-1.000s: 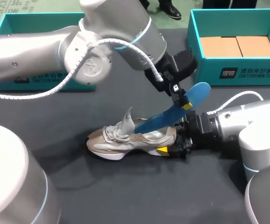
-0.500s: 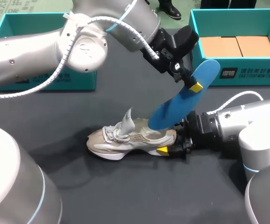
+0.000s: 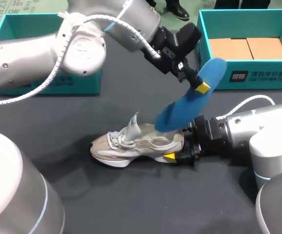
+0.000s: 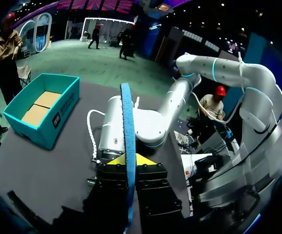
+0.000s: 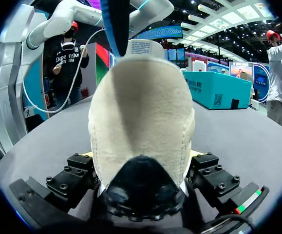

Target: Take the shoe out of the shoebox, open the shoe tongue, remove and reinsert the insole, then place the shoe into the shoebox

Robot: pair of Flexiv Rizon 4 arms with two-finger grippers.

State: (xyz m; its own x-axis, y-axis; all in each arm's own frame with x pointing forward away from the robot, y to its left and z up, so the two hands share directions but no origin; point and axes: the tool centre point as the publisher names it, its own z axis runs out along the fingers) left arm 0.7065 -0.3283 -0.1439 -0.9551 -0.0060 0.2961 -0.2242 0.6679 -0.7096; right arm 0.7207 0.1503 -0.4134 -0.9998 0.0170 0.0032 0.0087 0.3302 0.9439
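We hold the blue insole tilted over the sneaker.
Our left pincer is clenched on the insole's upper end, above the sneaker's heel. Our right pincer grasps that heel from both sides. The sneaker stands on the table, well apart from the shoebox.

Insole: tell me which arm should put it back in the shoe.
Left, probably: left gripper is shut on the blue insole above the shoe; right gripper clamps its heel, steadying it.
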